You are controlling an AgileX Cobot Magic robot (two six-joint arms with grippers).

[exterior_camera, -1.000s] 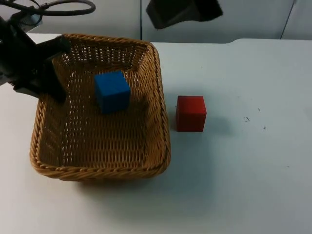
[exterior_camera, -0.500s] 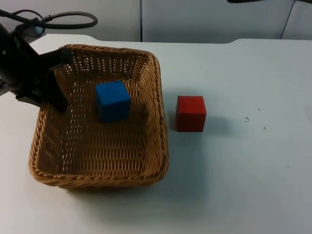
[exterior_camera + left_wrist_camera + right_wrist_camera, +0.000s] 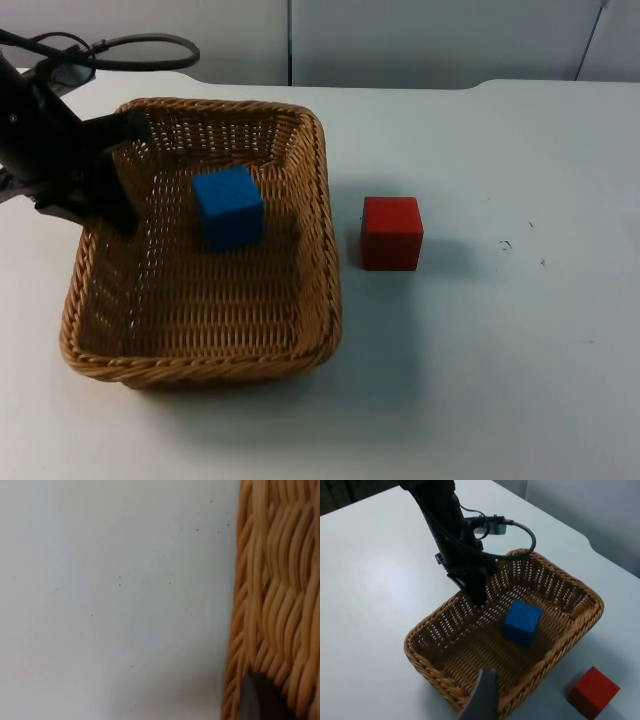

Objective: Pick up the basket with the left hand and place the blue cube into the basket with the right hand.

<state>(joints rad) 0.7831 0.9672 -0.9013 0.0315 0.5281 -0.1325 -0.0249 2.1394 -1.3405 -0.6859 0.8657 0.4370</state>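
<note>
Left gripper (image 3: 118, 170) pinches the wicker basket (image 3: 310, 260) rim at frame left; blue cube (image 3: 228, 207) lies inside, red cube (image 3: 391, 232) beside it. Right gripper (image 3: 482, 697) hangs above; its finger spread cannot be told.

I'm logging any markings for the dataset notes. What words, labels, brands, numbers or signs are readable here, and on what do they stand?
None: no readable text anywhere.
Blue cube: plain faces.
Red cube: plain faces.
Basket: bare wicker, no tag.
Table: only small dark specks, not writing.
Left end effector, clamped on the basket's rim: no legible marking.
Right end effector, above the table near the basket: no marking visible.
</note>
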